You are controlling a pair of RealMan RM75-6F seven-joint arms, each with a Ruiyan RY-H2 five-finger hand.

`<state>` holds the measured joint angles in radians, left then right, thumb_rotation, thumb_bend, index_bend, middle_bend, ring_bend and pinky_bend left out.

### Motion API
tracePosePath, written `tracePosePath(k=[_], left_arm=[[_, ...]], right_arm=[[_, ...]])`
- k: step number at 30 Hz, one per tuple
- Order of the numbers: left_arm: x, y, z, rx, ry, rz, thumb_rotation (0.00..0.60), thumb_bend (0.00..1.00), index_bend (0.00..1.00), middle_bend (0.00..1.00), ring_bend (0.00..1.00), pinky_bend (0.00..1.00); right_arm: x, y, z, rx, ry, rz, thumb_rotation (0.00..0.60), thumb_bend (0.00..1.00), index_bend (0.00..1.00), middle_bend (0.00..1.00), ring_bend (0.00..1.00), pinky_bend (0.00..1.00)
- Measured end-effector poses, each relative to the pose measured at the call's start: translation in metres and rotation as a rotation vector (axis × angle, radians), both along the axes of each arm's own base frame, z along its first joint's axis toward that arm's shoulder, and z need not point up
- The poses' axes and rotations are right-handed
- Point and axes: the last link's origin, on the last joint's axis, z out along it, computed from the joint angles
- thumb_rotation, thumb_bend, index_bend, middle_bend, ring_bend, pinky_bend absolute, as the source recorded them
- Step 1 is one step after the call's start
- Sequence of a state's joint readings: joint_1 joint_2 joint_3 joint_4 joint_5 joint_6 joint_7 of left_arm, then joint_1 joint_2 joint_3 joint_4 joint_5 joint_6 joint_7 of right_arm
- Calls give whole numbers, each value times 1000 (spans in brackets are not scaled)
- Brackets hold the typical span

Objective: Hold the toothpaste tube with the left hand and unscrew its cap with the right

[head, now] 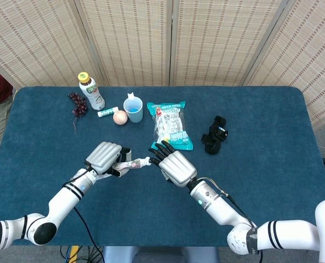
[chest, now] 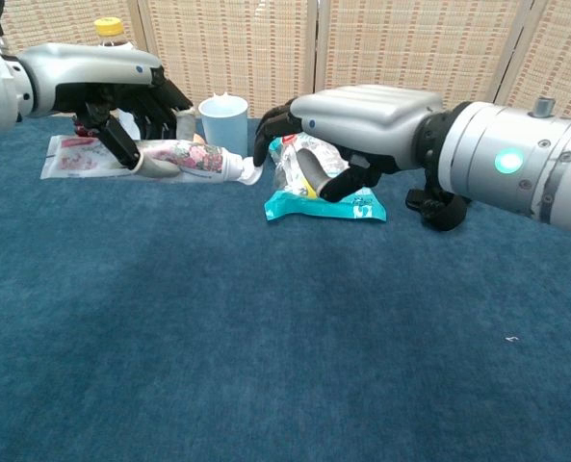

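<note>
The toothpaste tube (head: 130, 164) (chest: 184, 159) is white with a pink pattern. My left hand (head: 106, 156) (chest: 112, 82) grips it around its middle and holds it roughly level above the blue table. Its white cap (head: 147, 161) (chest: 250, 174) points right, toward my right hand (head: 173, 167) (chest: 362, 120). That hand hovers just past the cap with its dark fingers spread. Its fingertips (chest: 266, 140) sit right above the cap and its thumb hangs below to the right. I see no grip on the cap.
Along the far side stand a yellow-capped bottle (head: 91, 92), dark grapes (head: 77, 104), a small tube (head: 106, 112), a peach-coloured ball (head: 119, 116), a blue cup (head: 134, 109) and a snack bag (head: 171, 125). A black object (head: 215, 134) lies right of the bag.
</note>
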<state>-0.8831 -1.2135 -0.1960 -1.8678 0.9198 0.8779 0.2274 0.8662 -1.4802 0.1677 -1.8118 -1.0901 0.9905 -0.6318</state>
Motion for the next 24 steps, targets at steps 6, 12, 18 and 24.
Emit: tracePosePath(k=[6,12,18,24], left_arm=[[0,0,1,-2,-4,-3,600,452,638,709,551,375],[1,-1,4,0,-21,-4,600,452,638,709,551,375],[2,-2,7,-5,-40,-1,600,451,638,709,551,380],[3,-3,9,-9,-56,3,600,451,638,709,551,385]], right_arm=[[-1,-1,0,0,3,-3,600,760,284,122,0,1],[-3,-2,-3,5,5,-15,600,760,284,122,0,1],[-3,-4,-6,10,3,-21,600,759,284,121,0,1],[-5,-8,-10,15,2,-32,600,760,284,118,0,0]])
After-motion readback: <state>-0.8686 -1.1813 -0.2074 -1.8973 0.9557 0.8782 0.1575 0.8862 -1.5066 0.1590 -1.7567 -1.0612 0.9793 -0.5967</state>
